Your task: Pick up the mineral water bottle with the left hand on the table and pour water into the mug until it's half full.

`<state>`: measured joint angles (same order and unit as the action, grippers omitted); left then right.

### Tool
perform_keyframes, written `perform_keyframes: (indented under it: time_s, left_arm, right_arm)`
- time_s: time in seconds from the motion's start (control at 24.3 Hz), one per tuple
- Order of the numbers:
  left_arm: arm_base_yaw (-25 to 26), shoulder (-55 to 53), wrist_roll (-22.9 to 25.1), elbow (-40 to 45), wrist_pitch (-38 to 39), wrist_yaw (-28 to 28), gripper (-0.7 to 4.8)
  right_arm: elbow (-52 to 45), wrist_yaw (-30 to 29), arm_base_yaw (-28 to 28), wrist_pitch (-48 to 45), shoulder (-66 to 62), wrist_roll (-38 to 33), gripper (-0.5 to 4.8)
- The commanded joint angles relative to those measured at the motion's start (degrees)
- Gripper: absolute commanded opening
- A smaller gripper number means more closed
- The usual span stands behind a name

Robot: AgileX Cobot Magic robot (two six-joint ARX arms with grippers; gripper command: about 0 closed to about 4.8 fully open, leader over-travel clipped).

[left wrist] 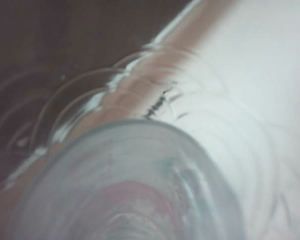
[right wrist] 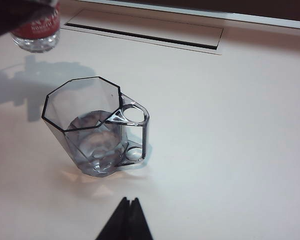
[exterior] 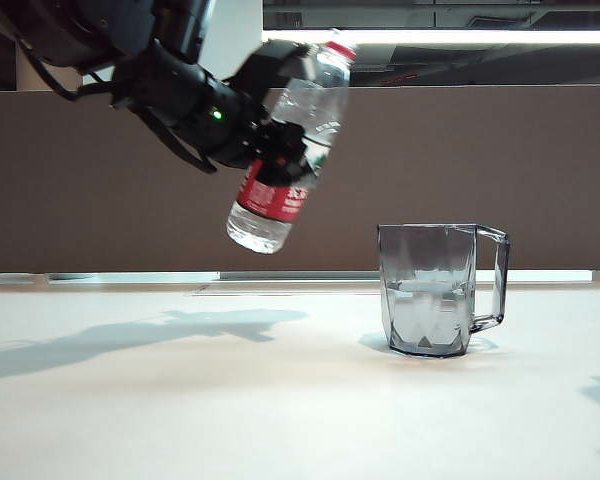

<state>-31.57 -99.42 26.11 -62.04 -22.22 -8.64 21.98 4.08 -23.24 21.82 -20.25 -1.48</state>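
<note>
Nearest, right end effector (right wrist: 126, 220): fingertips pressed together, holding nothing, hanging above the worktop (exterior: 180, 400) on the camera side of the mug (exterior: 435, 290). Mug upright on the worktop, handle turned rightward in the exterior view, water (exterior: 427, 288) inside. Beyond and left of the mug, in the air, left end effector (exterior: 280, 140) clamps the mineral water bottle (exterior: 290, 150) mid-body; bottle tilted, neck uppermost.

Left gripper (exterior: 280, 150) raised, clamped — right gripper (right wrist: 126, 220) closed, raised too.
</note>
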Motion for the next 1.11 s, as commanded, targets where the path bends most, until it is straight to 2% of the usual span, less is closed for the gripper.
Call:
perform_keyframes:
  time_s: [0.04,0.29,0.41,0.7,0.9,1.11]
  left_arm:
    - [0.98,1.53,-3.19,-0.37,-2.16,-3.32,2.27]
    - [1.49,3.78,-4.42,3.15,-4.94,-4.59,2.22]
    - [1.75,4.61,-6.56,5.44,-6.32,-4.68,2.22]
    - [4.37,6.75,-14.01,10.51,-12.31,-6.08,2.22]
    - [7.78,9.57,-21.0,16.55,-19.8,-7.1,2.22]
    - [9.88,11.98,-22.58,21.49,-22.08,-7.72,2.19]
  right_arm:
    - [0.37,-0.11,-0.02,-1.05,0.09,0.04,-0.05]
    - [0.37,-0.11,-0.02,-1.01,0.09,0.09,-0.05]
    - [0.37,-0.11,-0.02,-1.03,0.09,0.22,-0.05]
    - [0.37,-0.13,-0.02,-1.03,0.09,0.22,-0.05]
    - [0.37,-0.11,0.0,-1.01,0.09,0.22,-0.05]
    - [0.37,-0.11,0.0,-1.01,0.09,0.22,-0.05]
